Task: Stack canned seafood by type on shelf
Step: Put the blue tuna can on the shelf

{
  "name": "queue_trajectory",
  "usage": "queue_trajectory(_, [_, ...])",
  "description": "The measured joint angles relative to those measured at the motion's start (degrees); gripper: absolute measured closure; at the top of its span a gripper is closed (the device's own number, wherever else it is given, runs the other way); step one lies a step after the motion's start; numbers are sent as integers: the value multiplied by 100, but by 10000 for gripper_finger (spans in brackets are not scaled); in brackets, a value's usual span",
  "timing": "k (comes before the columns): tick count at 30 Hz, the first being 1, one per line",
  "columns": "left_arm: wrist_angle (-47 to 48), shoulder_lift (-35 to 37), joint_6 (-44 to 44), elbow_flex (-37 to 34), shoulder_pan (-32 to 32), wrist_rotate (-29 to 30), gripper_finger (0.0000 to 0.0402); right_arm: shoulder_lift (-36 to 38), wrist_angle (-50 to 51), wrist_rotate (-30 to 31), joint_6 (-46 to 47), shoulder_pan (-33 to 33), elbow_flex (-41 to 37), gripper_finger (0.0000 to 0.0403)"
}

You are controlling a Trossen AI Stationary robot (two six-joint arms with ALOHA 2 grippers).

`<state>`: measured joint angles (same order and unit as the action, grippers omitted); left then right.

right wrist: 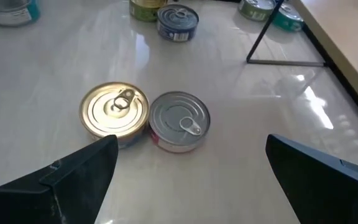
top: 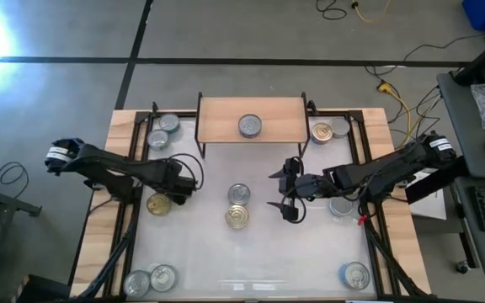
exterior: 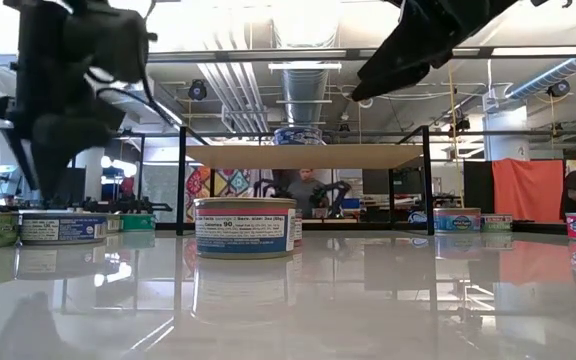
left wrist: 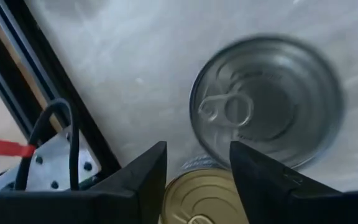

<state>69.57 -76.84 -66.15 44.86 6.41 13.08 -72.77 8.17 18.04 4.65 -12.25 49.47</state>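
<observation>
The light-wood shelf (top: pixel 226 118) stands at the table's far edge with one silver tin (top: pixel 250 126) on its board. A silver tin (top: pixel 239 194) and a gold tin (top: pixel 237 216) sit side by side on the table's middle, also seen as the silver tin (right wrist: pixel 180 120) and the gold tin (right wrist: pixel 115 112). My right gripper (top: pixel 278 190) hovers open just right of that pair, fingers wide apart (right wrist: pixel 191 180). My left gripper (left wrist: pixel 197 162) is open over a gold-topped tin (left wrist: pixel 197 199) near the left frame, beside a silver tin (left wrist: pixel 266 102); no touch shows.
More tins stand in the corners: far left (top: pixel 163 131), far right (top: pixel 330 130), near left (top: pixel 150 279), near right (top: pixel 355 274), and one under my right arm (top: pixel 341 205). Black frame rails (top: pixel 133 168) run along both sides. People stand in the room beyond the table (exterior: pixel 306 190).
</observation>
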Motion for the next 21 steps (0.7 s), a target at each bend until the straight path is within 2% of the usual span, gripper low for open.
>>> queue_trajectory(4, [-142, -261, 54, -50, 59, -107, 244, -2, 45, -2, 79, 0, 0, 3])
queue_trajectory(12, [-812, -813, 508, 49, 273, -750, 245, -4, 54, -21, 183, 0, -2, 3])
queue_trajectory(16, [-940, -1134, 816, 493, 412, -744, 245, -4, 52, -24, 183, 0, -2, 3])
queue_trajectory(21, [-1419, -1461, 1463, 1284, 642, -462, 245, -4, 52, -24, 182, 0, -2, 3])
